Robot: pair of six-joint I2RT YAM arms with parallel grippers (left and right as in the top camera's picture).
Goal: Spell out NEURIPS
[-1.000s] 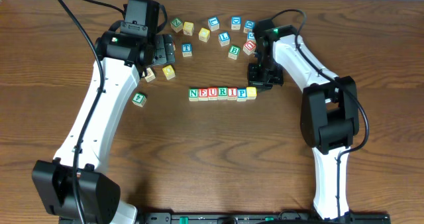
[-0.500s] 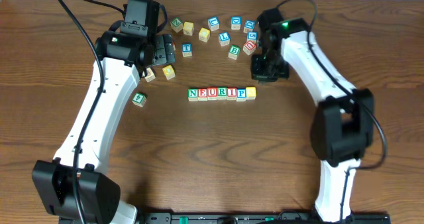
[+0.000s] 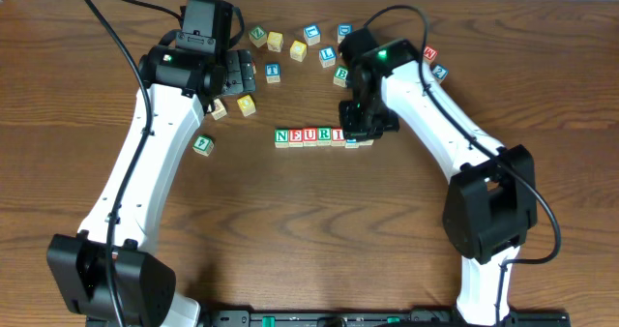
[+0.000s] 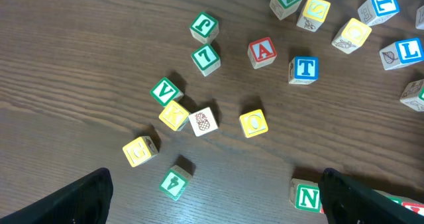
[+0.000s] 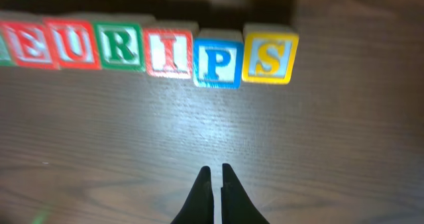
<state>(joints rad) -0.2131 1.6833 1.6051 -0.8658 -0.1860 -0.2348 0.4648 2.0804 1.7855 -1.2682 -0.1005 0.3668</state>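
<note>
- Right arm had lifted from just beside S to over the right end of the row point(image 3: 308, 135). Left arm had not moved, and the row lay where it had been.
- Progress: the right wrist view showed E point(image 5: 26, 48), U point(image 5: 73, 48), R point(image 5: 119, 46), I point(image 5: 170, 52), P point(image 5: 216, 65) and S point(image 5: 268, 55) side by side in order. The overhead view showed N point(image 3: 281, 135) at the left end. All seven letters were down and the word read complete.
- Alignment: P sat slightly out of line with I, and the yellow S a little off from P. The row was close-packed but not quite straight.
- Judged remaining: at most a tidy-up of the P and S end; no letter was missing.
- Right gripper point(image 5: 213, 184): clenched, fingers pressed together, holding nothing. It hung above the right end of the row, over P and S, clear of every cube.
- Left gripper point(image 4: 222, 201): spread fully wide, nothing between the fingers. It hung over the loose cubes, with N just inside one finger in its own view, not touched.
</note>
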